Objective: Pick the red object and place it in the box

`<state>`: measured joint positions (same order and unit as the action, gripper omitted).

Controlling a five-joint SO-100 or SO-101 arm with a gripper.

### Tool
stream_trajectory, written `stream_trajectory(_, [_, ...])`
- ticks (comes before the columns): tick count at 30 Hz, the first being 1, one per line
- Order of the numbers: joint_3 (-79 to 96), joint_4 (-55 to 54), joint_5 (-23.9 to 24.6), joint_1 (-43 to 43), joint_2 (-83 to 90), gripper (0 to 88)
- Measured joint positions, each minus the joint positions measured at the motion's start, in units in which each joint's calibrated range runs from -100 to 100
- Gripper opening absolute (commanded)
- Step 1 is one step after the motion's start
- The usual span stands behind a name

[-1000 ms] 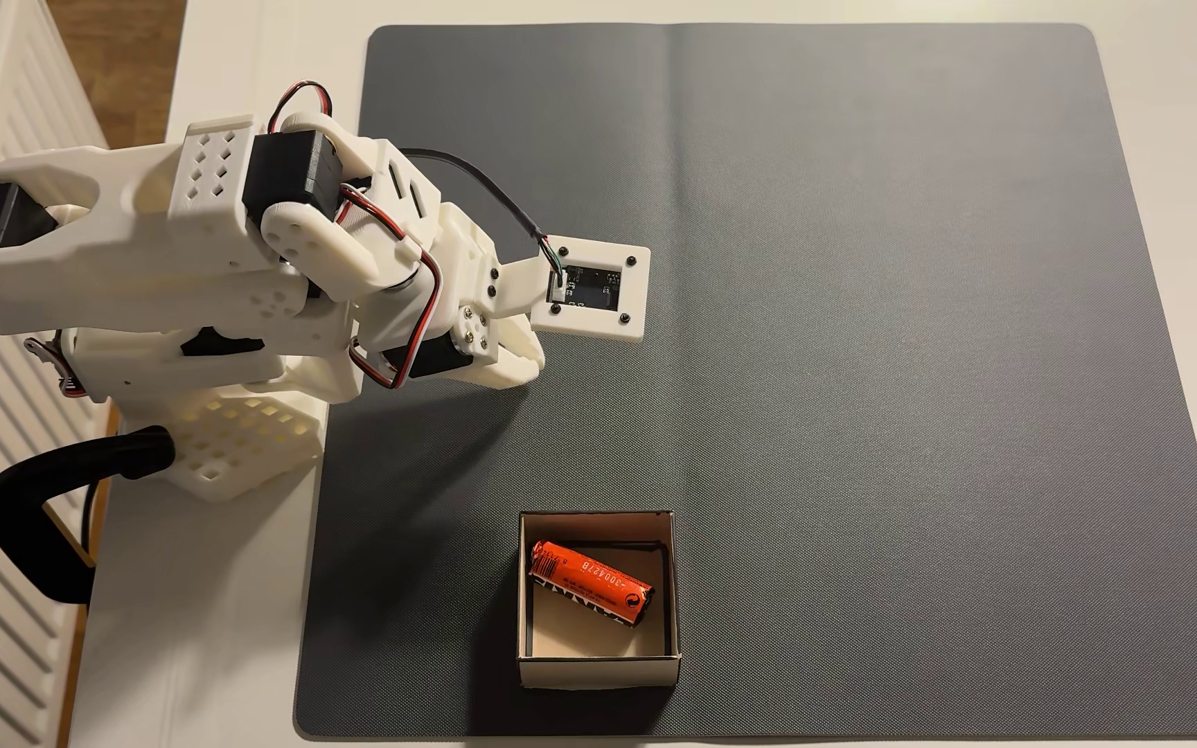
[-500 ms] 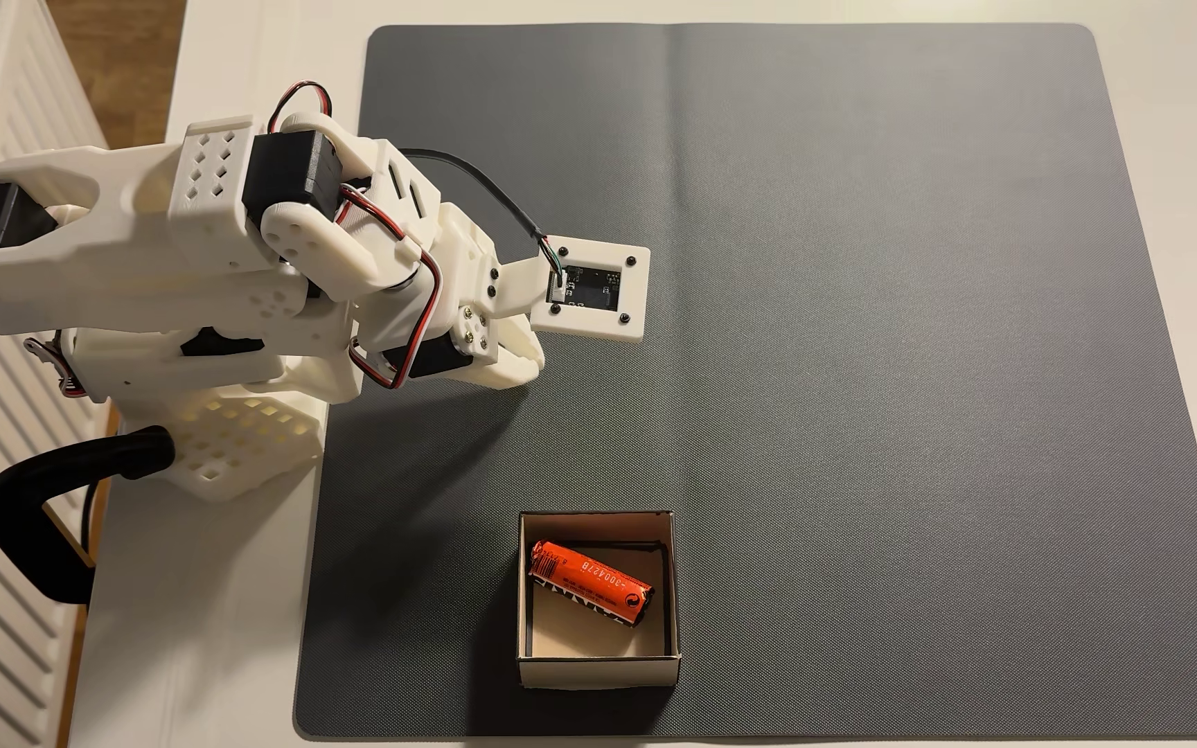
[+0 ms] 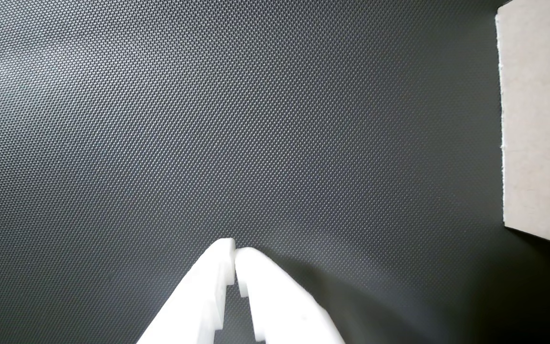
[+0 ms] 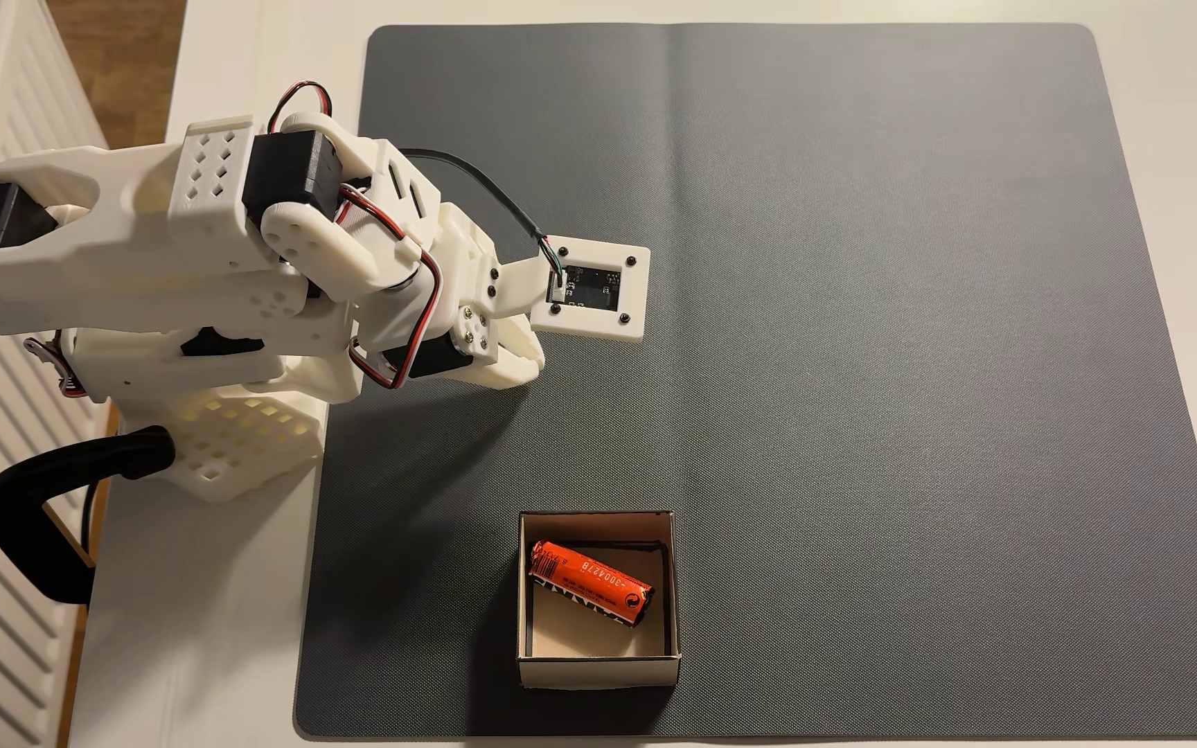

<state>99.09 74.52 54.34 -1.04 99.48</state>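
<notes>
White table, dark mat on top.
The table [image 4: 221, 647] carries a large grey textured mat [image 4: 869, 359] with a centre crease. A small open cardboard box [image 4: 595, 672] stands on the mat near its lower edge; the arm's base [image 4: 236, 446] sits at the mat's left edge.

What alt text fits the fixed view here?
A red object lies diagonally inside a small open box near the front edge of a dark mat. The white arm is folded at left, apart from the box.

You're seeing a glossy, crinkled red object [image 4: 590, 583] lying in matt cardboard box [image 4: 598, 670]; matt white plastic gripper [image 3: 235, 252] hovering over a finely textured mat [image 4: 869, 359].
</notes>
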Motion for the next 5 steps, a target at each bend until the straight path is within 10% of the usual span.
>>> stream_trajectory(5, [0.0, 0.0, 0.0, 0.0, 0.0, 1.0])
